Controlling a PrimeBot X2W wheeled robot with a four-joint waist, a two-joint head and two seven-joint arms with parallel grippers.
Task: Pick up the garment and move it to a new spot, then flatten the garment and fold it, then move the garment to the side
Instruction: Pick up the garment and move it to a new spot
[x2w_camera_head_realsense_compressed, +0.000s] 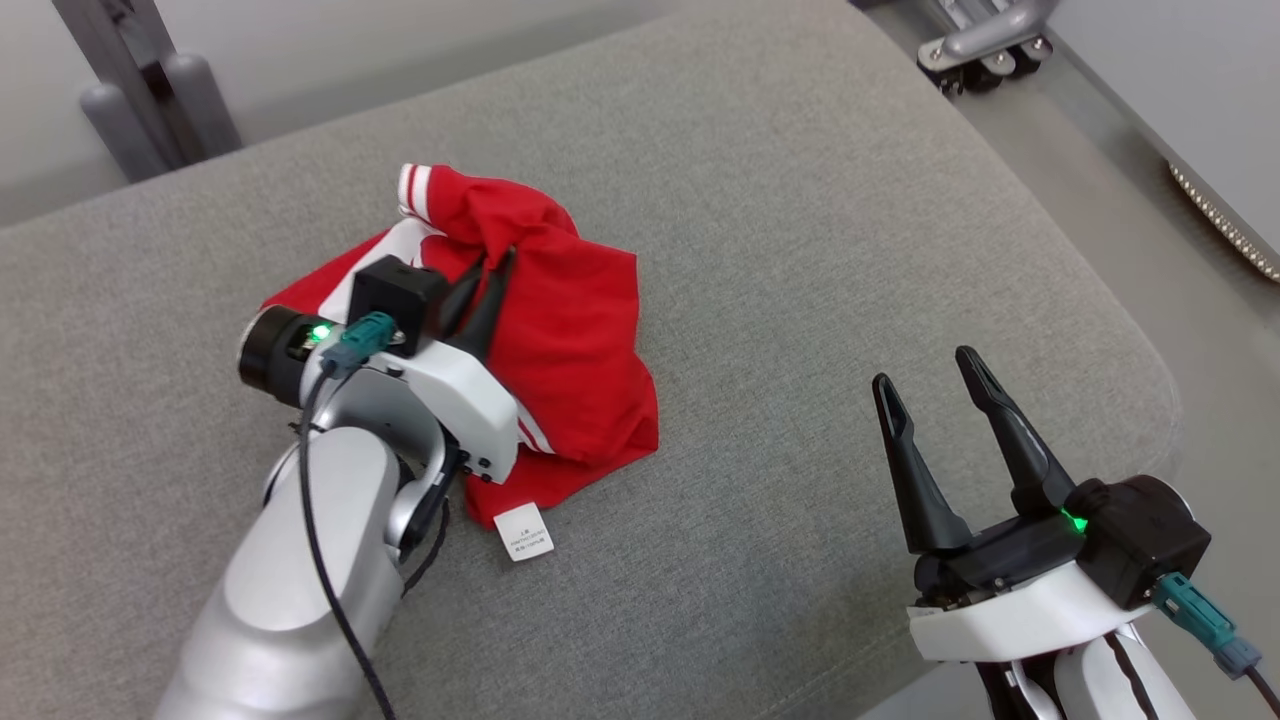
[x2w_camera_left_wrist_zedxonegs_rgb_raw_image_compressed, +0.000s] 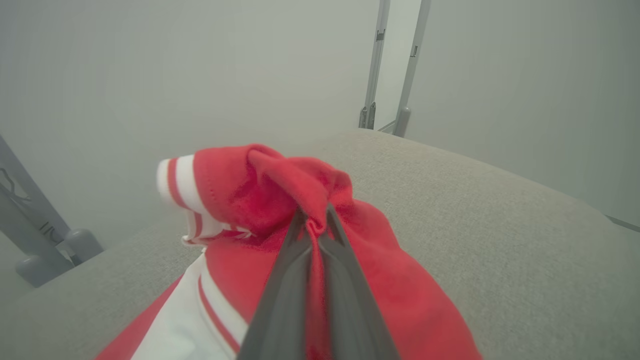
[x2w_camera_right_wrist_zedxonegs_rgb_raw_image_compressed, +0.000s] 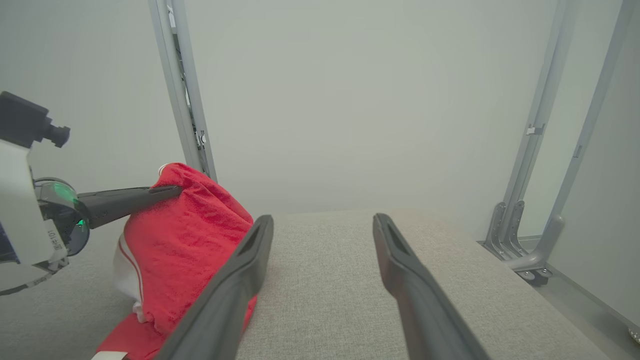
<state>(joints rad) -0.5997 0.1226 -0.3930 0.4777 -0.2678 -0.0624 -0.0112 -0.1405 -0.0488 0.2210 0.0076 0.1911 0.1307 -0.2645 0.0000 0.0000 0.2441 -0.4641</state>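
Red garment (x2w_camera_head_realsense_compressed: 585, 340) (shirt?) in left pincer (x2w_camera_left_wrist_zedxonegs_rgb_raw_image_compressed: 315, 216)

So the whole scene sits on this big grey cushion (x2w_camera_head_realsense_compressed: 850, 250), woven upholstery fabric on top, rounded corners, soft edge dropping away on the right side. Lying on it is a red garment (x2w_camera_head_realsense_compressed: 585, 340) with white panels and red-and-white striped trim, bunched up in a heap on the left half, definitely not laid flat. One striped cuff pokes up at the far end of the pile. Its little white care label (x2w_camera_head_realsense_compressed: 524, 531) lies flat on the cushion at the heap's near edge.
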